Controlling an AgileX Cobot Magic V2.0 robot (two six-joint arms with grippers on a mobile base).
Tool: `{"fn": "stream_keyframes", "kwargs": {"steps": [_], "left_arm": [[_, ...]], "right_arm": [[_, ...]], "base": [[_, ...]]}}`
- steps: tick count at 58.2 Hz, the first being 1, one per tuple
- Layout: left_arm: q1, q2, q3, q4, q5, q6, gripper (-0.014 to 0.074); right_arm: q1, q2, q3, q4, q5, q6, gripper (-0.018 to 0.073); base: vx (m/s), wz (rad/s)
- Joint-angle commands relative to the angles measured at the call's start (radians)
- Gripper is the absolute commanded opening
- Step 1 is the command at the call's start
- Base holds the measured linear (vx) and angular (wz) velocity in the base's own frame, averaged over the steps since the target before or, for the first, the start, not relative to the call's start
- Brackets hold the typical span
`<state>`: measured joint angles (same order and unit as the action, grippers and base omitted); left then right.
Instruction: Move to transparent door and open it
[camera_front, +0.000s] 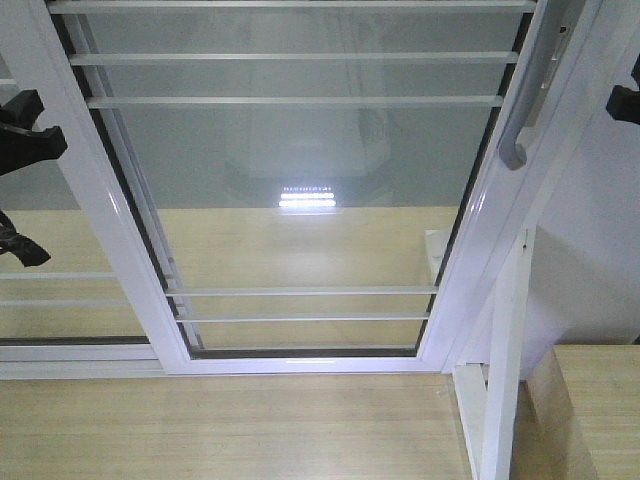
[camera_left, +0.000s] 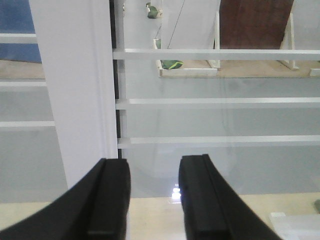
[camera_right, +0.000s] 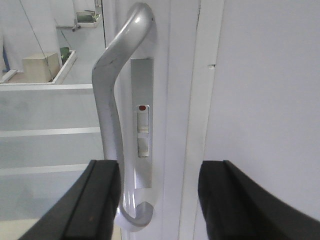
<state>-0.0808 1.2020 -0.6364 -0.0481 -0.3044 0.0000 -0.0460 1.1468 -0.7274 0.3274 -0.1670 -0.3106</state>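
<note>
The transparent door (camera_front: 300, 170) fills the front view: clear glass, thin white bars, white frame. Its curved grey pull handle (camera_front: 530, 100) is on the right stile, which stands against the white jamb. My right gripper (camera_right: 160, 167) is open but still short of the handle; only a black bit of the gripper (camera_front: 625, 100) shows at the right edge of the front view. My left gripper (camera_left: 154, 167) is open and empty, facing the glass beside the door's left stile (camera_left: 80, 90). In the front view it (camera_front: 15, 190) is at the left edge.
A lock plate with a red mark (camera_right: 143, 107) sits behind the handle. A second white-framed glass panel (camera_front: 60, 290) without a handle overlaps on the left. A white wall (camera_front: 600, 250) and a white upright post (camera_front: 505, 380) stand on the right, above the light wooden floor (camera_front: 250, 430).
</note>
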Motion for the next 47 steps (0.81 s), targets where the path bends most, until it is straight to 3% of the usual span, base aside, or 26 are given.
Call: {"fn": "stream_keyframes", "kwargs": {"steps": [1, 18, 35, 39, 47], "left_arm": [[0.000, -0.014, -0.038, -0.002, -0.124, -0.006, 0.0386], [0.000, -0.008, -0.038, -0.002, -0.148, -0.006, 0.0386], [0.000, -0.008, -0.038, -0.002, -0.148, -0.006, 0.0386], [0.000, -0.008, -0.038, -0.002, -0.148, -0.006, 0.0386], [0.000, -0.008, -0.038, -0.002, -0.148, -0.006, 0.0386]], "right_arm": [[-0.003, 0.021, -0.037, -0.007, -0.136, -0.004, 0.0438], [-0.003, 0.173, -0.037, -0.047, -0.301, 0.061, 0.0438], [-0.003, 0.333, -0.062, -0.460, -0.532, 0.415, 0.0438], [-0.003, 0.378, -0.091, -0.509, -0.545, 0.463, 0.0438], [-0.003, 0.452, -0.151, -0.518, -0.553, 0.492, 0.0438]], "base": [[0.00, 0.00], [0.00, 0.00], [0.00, 0.00], [0.00, 0.00], [0.00, 0.00]]}}
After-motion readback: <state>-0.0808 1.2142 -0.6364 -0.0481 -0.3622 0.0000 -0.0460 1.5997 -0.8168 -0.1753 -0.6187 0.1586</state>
